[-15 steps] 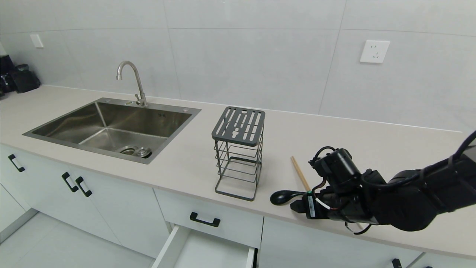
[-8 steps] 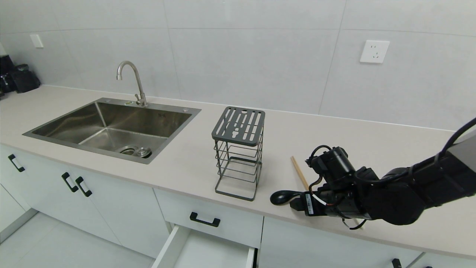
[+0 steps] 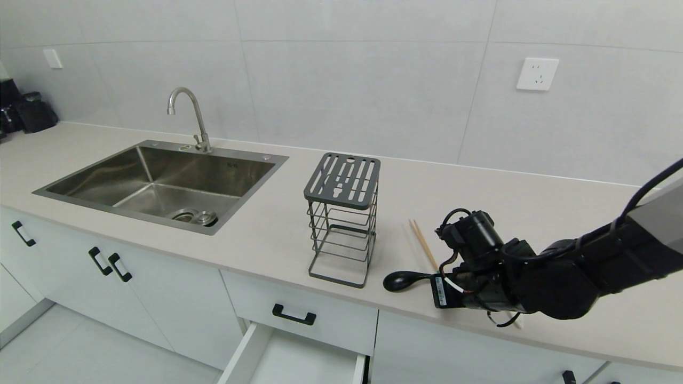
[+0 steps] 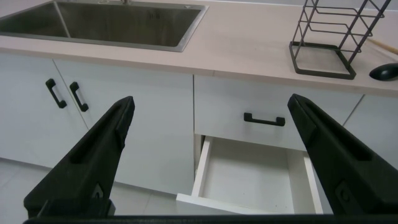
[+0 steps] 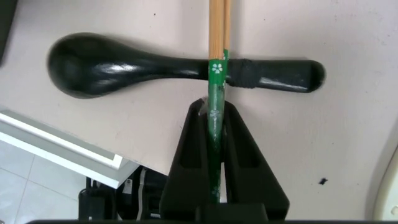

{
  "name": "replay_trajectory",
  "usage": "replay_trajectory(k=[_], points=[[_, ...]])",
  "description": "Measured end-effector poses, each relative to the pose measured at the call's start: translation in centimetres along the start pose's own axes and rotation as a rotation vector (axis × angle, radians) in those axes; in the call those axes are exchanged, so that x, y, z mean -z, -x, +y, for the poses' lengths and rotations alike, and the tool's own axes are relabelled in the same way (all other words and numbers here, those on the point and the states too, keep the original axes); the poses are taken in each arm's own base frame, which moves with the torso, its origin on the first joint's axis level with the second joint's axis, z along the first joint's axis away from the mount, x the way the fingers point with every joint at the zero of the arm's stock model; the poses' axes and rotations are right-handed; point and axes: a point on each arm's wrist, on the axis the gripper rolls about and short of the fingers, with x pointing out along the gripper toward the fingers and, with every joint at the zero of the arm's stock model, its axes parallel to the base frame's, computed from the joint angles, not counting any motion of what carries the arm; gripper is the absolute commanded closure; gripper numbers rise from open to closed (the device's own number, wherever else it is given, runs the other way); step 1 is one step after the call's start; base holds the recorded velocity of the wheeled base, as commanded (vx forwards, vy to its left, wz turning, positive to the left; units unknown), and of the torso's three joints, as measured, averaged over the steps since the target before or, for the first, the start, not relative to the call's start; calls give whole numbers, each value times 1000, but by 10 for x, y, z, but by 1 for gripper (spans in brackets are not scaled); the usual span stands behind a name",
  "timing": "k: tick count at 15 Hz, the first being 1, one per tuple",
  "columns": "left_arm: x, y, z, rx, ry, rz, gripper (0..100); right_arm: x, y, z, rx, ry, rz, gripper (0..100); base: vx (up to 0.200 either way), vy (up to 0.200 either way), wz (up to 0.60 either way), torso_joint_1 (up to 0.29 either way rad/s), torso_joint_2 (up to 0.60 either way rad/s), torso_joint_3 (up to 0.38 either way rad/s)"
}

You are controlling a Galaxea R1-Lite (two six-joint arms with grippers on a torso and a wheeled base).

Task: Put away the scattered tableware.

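The right gripper's (image 5: 215, 115) fingers (image 5: 193, 146) are clamped on 2 chopsticks (image 5: 217, 31) crossing the black spoon (image 5: 112, 65). Best lift straight up, clear of the spoon, before swinging left to the cutlery rack (image 3: 341, 181).

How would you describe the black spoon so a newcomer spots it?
Start at the wire rack on the counter, right of the sink. Beside its base, near the front edge, lies the spoon: black and round-bowled, unlike the thin bamboo chopsticks crossing its handle.

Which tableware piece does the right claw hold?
The bamboo chopsticks, pinched at their green end by the right claw; the black spoon lies loose on the counter.
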Motion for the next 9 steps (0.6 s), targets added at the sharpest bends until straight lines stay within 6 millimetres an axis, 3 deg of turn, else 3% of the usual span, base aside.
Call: replay_trajectory(k=[5, 9], points=[[0, 0, 0, 0, 0, 0, 0, -2, 7, -3, 12, -12, -21, 100, 0, 0, 0, 0, 0, 0], [0, 0, 0, 0, 0, 0, 0, -4, 36, -7, -15, -24, -90, 100, 0, 0, 0, 0, 0, 0]])
